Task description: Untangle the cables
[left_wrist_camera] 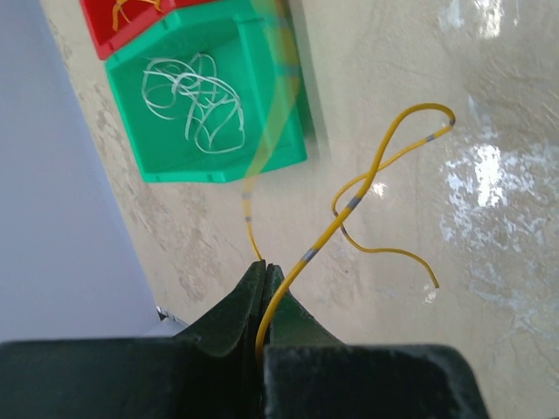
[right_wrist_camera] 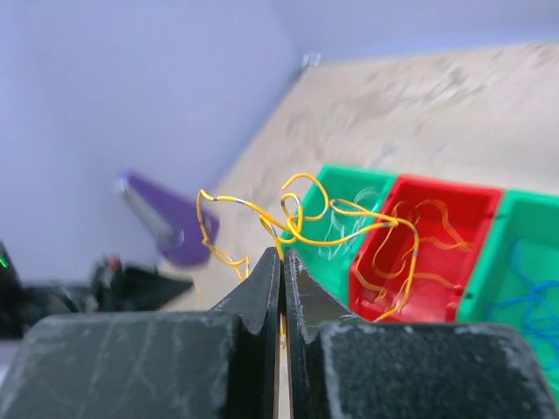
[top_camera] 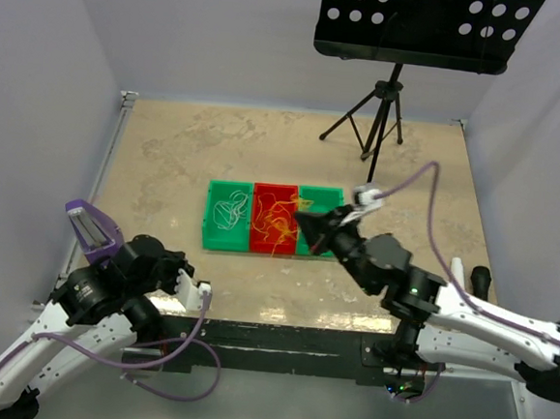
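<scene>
Jaws of both arms clamped on orange-yellow cables (left_wrist_camera: 349, 205), right reaching over bins (top_camera: 227, 245)

Whitish cables (left_wrist_camera: 188, 100): loose tangle lying in the left green bin (left_wrist_camera: 218, 166). Orange-yellow cables (top_camera: 277, 221): knotted heap in the red bin (top_camera: 259, 248). One looped yellow cable (right_wrist_camera: 301, 234) rises from that heap, pinched by the right gripper (right_wrist_camera: 281, 262). A grey-banded yellow cable (left_wrist_camera: 349, 205) curls free from the left gripper (left_wrist_camera: 265, 279), which clamps it. Pale blue cables (right_wrist_camera: 524, 305): right green bin (right_wrist_camera: 515, 205).

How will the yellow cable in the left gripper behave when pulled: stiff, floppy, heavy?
Probably springy, not limp: the yellow cable shows open curves beyond the left gripper. Likely very light, being so thin. It may snag, since similar strands loop together at the right gripper.
</scene>
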Action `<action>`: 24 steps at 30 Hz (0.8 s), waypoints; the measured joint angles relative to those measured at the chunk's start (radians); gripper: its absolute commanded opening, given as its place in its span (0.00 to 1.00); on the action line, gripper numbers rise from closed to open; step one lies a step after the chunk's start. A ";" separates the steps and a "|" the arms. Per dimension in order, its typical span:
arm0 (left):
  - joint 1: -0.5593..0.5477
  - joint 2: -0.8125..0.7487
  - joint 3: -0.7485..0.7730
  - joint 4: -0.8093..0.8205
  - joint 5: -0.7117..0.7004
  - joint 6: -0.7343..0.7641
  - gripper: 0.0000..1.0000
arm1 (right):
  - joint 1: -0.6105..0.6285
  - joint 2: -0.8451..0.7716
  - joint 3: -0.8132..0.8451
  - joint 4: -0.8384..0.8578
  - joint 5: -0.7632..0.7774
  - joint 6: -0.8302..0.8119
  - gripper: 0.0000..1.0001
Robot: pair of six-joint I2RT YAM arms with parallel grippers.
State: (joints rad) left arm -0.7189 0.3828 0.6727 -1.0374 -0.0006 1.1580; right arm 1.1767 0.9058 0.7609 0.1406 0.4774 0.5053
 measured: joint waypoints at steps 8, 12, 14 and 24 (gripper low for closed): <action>0.000 -0.066 -0.109 -0.067 -0.056 0.091 0.00 | -0.006 -0.290 0.110 -0.289 0.394 0.095 0.00; 0.000 -0.105 -0.163 -0.106 -0.092 0.125 0.00 | -0.006 -0.263 0.248 -0.410 0.572 0.107 0.00; 0.000 -0.111 -0.179 -0.114 -0.104 0.136 0.00 | -0.006 -0.232 0.309 -0.454 0.658 0.104 0.00; 0.002 -0.079 -0.141 -0.056 -0.100 0.105 0.00 | -0.006 -0.142 0.340 -0.352 0.711 -0.048 0.00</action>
State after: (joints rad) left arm -0.7174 0.3038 0.5316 -1.0939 -0.1001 1.2633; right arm 1.1702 0.7635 1.1011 -0.2111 1.1889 0.4572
